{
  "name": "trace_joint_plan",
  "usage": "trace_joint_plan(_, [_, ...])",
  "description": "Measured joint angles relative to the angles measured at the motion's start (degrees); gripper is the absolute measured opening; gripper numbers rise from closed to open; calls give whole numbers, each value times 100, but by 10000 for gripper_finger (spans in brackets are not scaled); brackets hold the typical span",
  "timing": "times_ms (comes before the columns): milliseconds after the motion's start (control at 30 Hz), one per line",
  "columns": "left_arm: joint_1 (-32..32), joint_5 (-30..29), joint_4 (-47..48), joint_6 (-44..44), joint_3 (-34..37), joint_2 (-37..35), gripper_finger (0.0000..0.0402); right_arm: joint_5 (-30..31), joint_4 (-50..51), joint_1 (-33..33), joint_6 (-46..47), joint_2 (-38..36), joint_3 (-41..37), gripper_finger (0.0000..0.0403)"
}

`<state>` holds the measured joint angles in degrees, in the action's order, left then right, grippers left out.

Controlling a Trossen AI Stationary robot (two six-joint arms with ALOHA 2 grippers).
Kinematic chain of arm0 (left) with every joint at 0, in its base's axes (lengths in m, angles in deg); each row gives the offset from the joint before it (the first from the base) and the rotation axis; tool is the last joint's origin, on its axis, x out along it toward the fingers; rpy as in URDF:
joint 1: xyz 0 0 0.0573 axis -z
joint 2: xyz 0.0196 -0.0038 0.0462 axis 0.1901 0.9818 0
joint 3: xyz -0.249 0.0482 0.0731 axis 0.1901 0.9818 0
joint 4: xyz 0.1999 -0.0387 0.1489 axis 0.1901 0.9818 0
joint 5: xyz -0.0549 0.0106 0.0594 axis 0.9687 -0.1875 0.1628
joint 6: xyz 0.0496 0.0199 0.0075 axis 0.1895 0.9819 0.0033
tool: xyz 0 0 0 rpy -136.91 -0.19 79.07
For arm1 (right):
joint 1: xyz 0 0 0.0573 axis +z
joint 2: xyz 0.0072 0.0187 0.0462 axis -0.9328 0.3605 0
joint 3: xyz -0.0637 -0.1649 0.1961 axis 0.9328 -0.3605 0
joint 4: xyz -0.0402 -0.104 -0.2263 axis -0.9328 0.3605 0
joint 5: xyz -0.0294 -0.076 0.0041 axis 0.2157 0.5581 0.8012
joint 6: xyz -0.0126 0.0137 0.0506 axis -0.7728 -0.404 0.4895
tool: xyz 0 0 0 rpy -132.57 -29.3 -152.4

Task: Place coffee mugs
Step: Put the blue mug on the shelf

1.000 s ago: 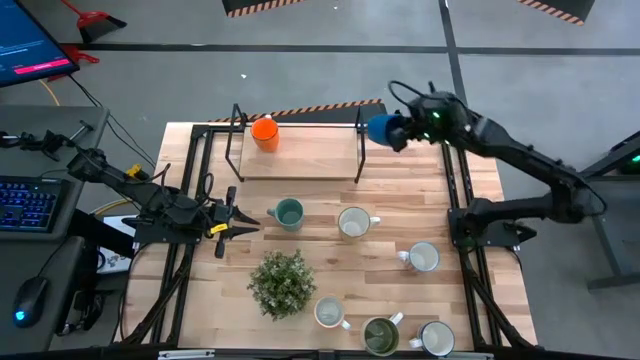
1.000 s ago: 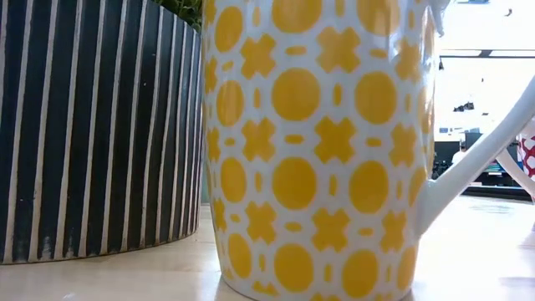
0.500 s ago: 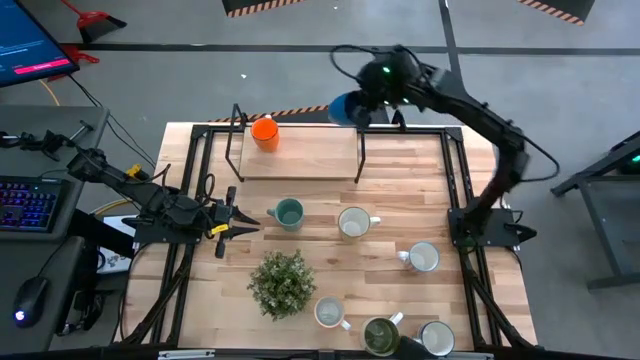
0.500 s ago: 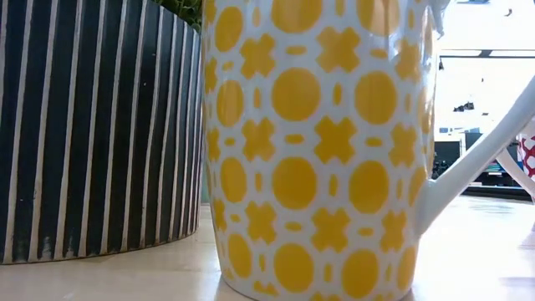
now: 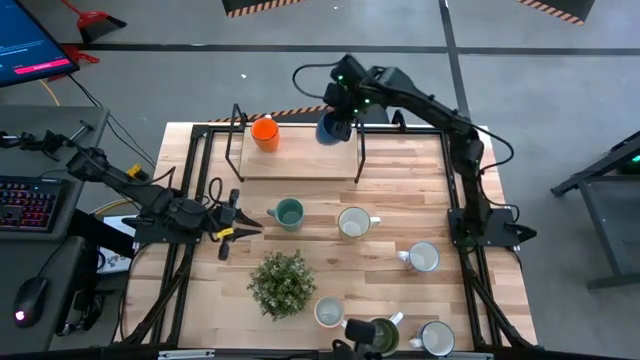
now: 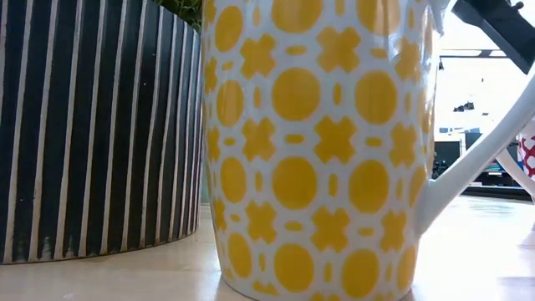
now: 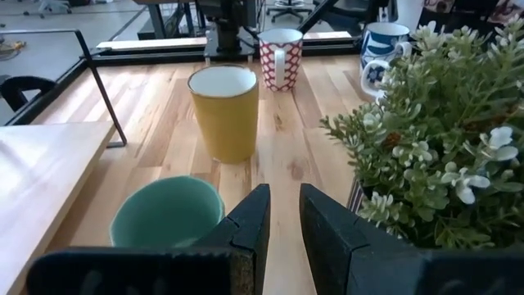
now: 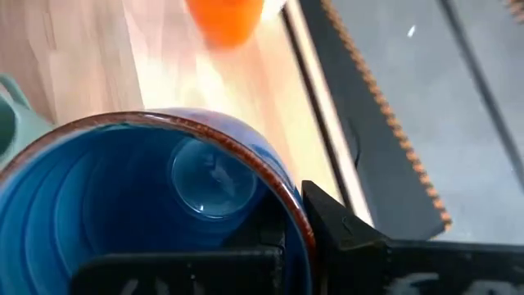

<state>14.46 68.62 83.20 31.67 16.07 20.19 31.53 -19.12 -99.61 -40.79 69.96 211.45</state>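
My right gripper [image 5: 338, 112] is shut on the blue mug [image 5: 330, 129] and holds it above the far right part of the raised wooden shelf [image 5: 300, 160]. The orange mug [image 5: 264, 132] stands on the shelf's far left part. On the table stand the teal mug [image 5: 288, 212], the olive-green mug [image 5: 380, 336], a mustard-yellow mug beside the teal mug and several white mugs, among them one [image 5: 352, 222] farther right. My left gripper [image 7: 283, 233] waits at the table's left, open by a narrow gap, just short of the teal mug [image 7: 168, 215]. My right gripper holds the blue mug by its brown rim [image 8: 299, 215]. One finger [image 8: 336, 225] lies outside the wall; the other seems to be inside the mug, mostly hidden. The mug [image 8: 172, 188] is lifted clear above the shelf and tilted, its open mouth toward the wrist camera.
A bushy potted plant [image 5: 282, 282] stands near the table's middle front; its striped pot [image 6: 92, 125] and a yellow-patterned mug [image 6: 322, 150] fill the low view. The shelf has black metal legs [image 5: 360, 150]. Bare wood lies between the orange mug and the blue mug.
My right gripper has carried the blue mug along the table's far edge toward the left, from beyond the shelf's right end to above its far right part. The mug has stayed lifted clear in the hold. The left arm has kept still.
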Motion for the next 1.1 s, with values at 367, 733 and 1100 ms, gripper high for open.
trace_joint_plan(367, [2,2,-96,-6,0,268,60,-361,77,167,-188,652,-87,0])
trace_joint_plan(733, [0,4,-347,-2,0,372,60,-244,202,278,-343,1033,-94,0])
trace_joint_plan(1100, [-1,4,-342,-2,0,374,60,-44,278,264,-20,1033,-94,0])
